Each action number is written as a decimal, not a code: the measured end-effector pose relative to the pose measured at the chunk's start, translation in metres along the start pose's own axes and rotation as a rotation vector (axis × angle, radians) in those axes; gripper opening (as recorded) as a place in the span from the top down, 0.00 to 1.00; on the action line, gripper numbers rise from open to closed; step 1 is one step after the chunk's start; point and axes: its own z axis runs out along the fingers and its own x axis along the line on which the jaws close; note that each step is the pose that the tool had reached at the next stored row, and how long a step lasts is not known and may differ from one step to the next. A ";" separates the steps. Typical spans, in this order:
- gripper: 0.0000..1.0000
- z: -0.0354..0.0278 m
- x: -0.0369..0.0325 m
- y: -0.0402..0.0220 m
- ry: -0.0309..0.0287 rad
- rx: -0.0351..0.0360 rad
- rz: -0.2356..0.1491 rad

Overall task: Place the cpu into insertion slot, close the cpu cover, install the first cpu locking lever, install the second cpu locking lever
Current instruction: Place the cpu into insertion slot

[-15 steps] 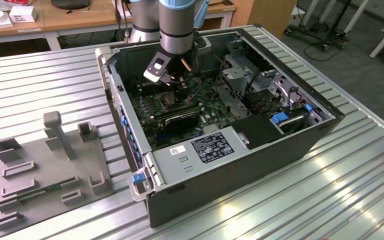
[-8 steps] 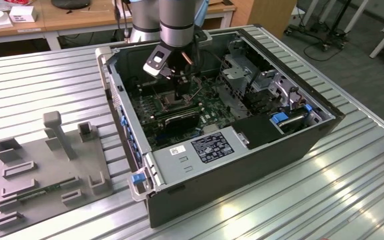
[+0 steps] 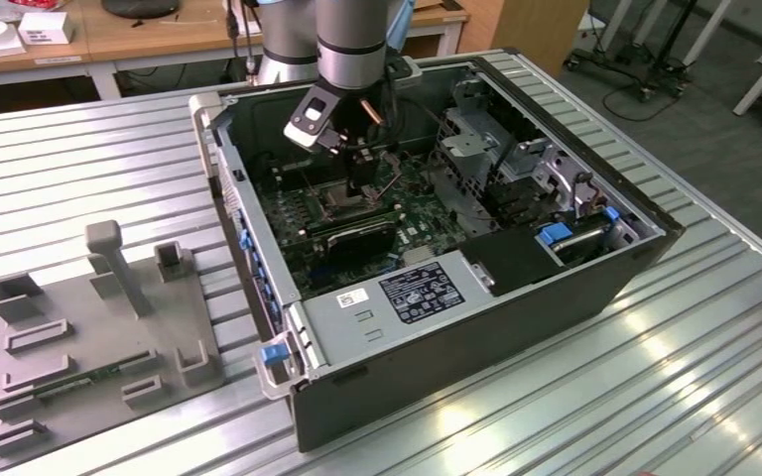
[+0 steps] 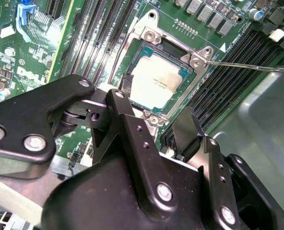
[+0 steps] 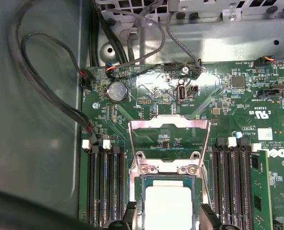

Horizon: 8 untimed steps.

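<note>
fingers [image 4: 128, 125] released, astride cpu [image 5: 168, 207] seated in insertion slot [image 4: 152, 47] | cpu cover [image 5: 168, 123] swung open | memory slots [image 5: 106, 187] either side

We count one gripper [image 3: 358, 159] with two black fingers [image 5: 130, 210]. Between those fingers lies one cpu [image 5: 168, 206], seated in one insertion slot [image 4: 173, 48]. Just past the fingertips we see one cpu cover [image 5: 168, 123]. Two banks of long black memory slots [image 5: 106, 182] flank the gripper, one on each side. Farther out beyond the cover is one round coin battery [image 5: 117, 91]. One open computer case [image 3: 487, 337] surrounds the gripper, and one grey fixture plate [image 3: 103, 337] lies well apart from it.
</note>
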 end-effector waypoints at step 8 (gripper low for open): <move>0.40 -0.0003 0.0000 0.0000 -0.0001 0.0000 0.000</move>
